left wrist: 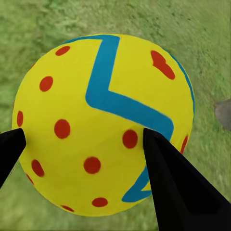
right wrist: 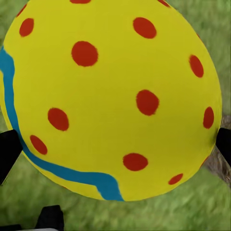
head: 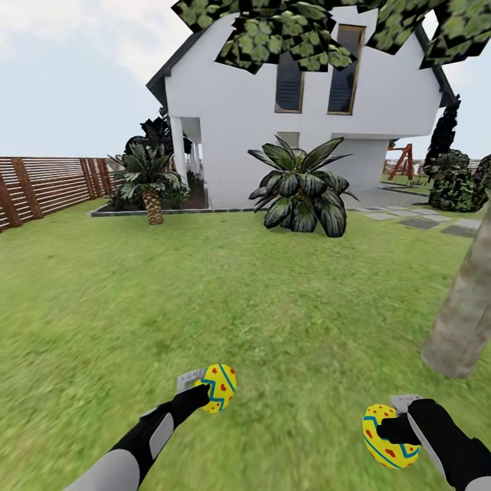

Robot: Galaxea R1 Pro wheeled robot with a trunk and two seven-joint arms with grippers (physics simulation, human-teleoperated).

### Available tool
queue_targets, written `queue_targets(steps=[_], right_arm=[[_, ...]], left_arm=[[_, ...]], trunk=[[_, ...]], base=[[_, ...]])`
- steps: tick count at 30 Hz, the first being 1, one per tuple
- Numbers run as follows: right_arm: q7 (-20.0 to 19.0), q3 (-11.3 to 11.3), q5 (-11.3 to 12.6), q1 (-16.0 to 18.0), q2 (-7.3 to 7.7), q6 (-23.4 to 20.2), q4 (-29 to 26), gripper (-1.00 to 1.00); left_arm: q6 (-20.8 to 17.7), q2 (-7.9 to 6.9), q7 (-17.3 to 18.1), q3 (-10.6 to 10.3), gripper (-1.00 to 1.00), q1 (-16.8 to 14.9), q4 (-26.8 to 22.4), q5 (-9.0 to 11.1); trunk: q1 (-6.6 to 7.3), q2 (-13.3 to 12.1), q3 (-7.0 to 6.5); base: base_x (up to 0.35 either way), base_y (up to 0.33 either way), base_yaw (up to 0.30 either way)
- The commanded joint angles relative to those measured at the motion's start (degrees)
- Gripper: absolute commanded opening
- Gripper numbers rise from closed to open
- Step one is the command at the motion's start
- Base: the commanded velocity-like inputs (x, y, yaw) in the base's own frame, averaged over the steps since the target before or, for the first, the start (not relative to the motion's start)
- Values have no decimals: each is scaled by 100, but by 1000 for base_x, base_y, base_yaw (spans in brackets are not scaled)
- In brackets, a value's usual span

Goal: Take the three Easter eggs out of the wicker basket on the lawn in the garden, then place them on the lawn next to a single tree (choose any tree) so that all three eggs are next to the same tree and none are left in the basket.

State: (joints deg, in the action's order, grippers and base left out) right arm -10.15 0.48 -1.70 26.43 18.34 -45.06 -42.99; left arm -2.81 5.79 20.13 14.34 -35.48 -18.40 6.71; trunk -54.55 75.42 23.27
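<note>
- The left gripper is clamped on one Easter egg, held above the lawn well to the left of the tree.
- The right gripper grips a second egg, carried much nearer the tree, just left of its trunk base.
- In the right wrist view the fingers seem to touch that egg only at its edges, though the contact is poorly shown.
- Risk: a smooth round egg could slip out or roll away from the tree if released from height.
</note>
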Motion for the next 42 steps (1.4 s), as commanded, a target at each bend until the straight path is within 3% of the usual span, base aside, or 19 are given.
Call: queue_targets(steps=[1, 9, 42], right_arm=[[-22, 5, -17, 3, 3, -29, -9, -100], [-22, 2, -14, 3, 3, -29, -11, -100], [-40, -22, 3, 3, 15, -29, -12, -100]], left_arm=[[-27, 1, 18, 19, -100, -3, 1, 62], [-27, 1, 18, 51, -100, -3, 99, 108], [-35, 1, 18, 49, -100, -3, 108, 102]], trunk=[[-1, 4, 7], [-1, 4, 7], [-1, 4, -21]], base=[[29, 297, 0], [-28, 340, -26], [-57, 345, -299]])
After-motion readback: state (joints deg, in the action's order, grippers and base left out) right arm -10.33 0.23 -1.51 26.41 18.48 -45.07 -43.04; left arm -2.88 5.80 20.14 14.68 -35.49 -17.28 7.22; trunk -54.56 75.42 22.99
